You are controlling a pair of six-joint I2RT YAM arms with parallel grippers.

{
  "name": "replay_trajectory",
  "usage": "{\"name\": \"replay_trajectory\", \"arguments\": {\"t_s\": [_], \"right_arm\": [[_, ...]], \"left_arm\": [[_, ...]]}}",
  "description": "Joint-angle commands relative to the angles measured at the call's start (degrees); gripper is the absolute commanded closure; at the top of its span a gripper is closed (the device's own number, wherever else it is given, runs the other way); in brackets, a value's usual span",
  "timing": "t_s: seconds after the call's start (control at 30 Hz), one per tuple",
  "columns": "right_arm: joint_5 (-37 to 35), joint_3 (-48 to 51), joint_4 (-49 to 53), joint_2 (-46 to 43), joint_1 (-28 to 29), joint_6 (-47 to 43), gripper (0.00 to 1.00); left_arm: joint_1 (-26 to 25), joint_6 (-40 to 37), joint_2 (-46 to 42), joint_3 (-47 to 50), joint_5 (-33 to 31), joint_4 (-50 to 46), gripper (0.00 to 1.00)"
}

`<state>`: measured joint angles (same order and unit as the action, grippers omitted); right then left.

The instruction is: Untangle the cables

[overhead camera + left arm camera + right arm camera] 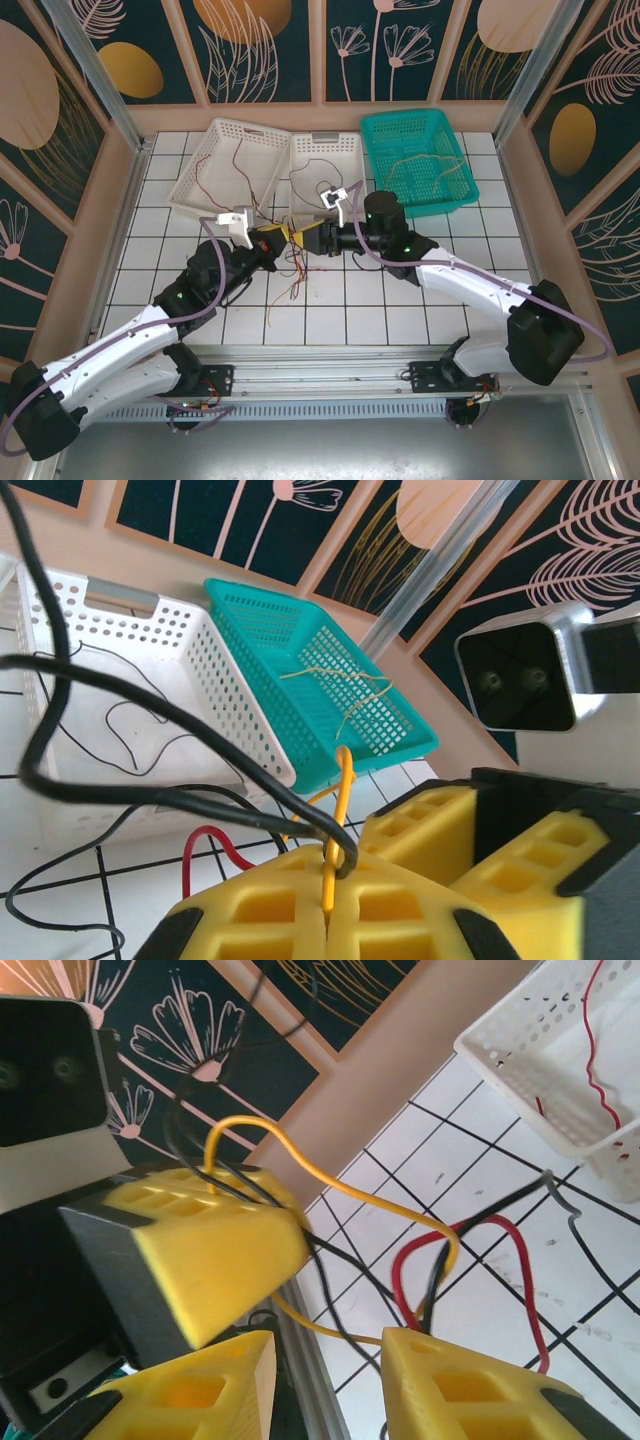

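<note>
Yellow foam pads of the left claw (330, 900) are pressed together on a yellow cable (341, 800) and a black cable (150, 795), both running straight into the seam between the pads. A red cable (205, 840) loops just beside them, but I cannot tell whether it is pinched too.

From above, the left claw (280, 236) and the right claw (304, 240) meet nearly tip to tip over the middle of the white tiled surface (380, 300), with the tangle of cables (295, 275) hanging below them and trailing onto the tiles.

On my right wrist view, the right claw (330, 1370) stands part open, a clear gap between its two pads. The yellow cable (330, 1165) arches up from the left claw and comes down, along with the red cable (520, 1260) and a black one, behind the right-hand pad; a second yellow strand crosses the gap itself. Nothing looks clamped there.

Further back sit three baskets. The left white basket (245, 125) has a red cable in it, the middle white basket (325, 138) a black one, and the teal basket (405, 118) a yellowish one.
</note>
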<state>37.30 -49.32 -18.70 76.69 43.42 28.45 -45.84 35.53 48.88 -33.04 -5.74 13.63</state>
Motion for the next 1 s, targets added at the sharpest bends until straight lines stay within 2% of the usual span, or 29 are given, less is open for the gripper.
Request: {"name": "replay_trajectory", "arguments": {"t_s": [0.0,0.2,0.3,0.47,0.7,0.97], "right_arm": [[-1.7,-0.7,-1.0,1.2,0.5,-2.2,0.67],[-1.5,-1.2,-1.6,2.8,0.6,-2.1,0.66],[-1.9,-1.2,-1.8,3.1,0.7,-1.8,0.76],[-1.7,-1.0,-2.0,3.5,0.7,-1.8,0.77],[-2.4,0.0,-2.6,2.8,0.7,-1.7,1.0],[-5.4,3.5,-0.7,-0.3,-0.4,-2.6,1.0]], "left_arm": [[0.1,0.8,-1.1,-0.1,1.3,3.3,1.0],[0.1,0.9,-1.5,0.4,1.8,3.3,1.0],[0.2,0.9,-1.8,0.6,1.7,3.2,1.0],[0.1,1.0,-2.3,1.0,1.9,3.4,1.0],[0.2,0.7,-3.3,1.3,1.3,2.7,1.0],[0.2,-0.9,-6.8,1.3,-1.6,-1.7,1.0]]}}
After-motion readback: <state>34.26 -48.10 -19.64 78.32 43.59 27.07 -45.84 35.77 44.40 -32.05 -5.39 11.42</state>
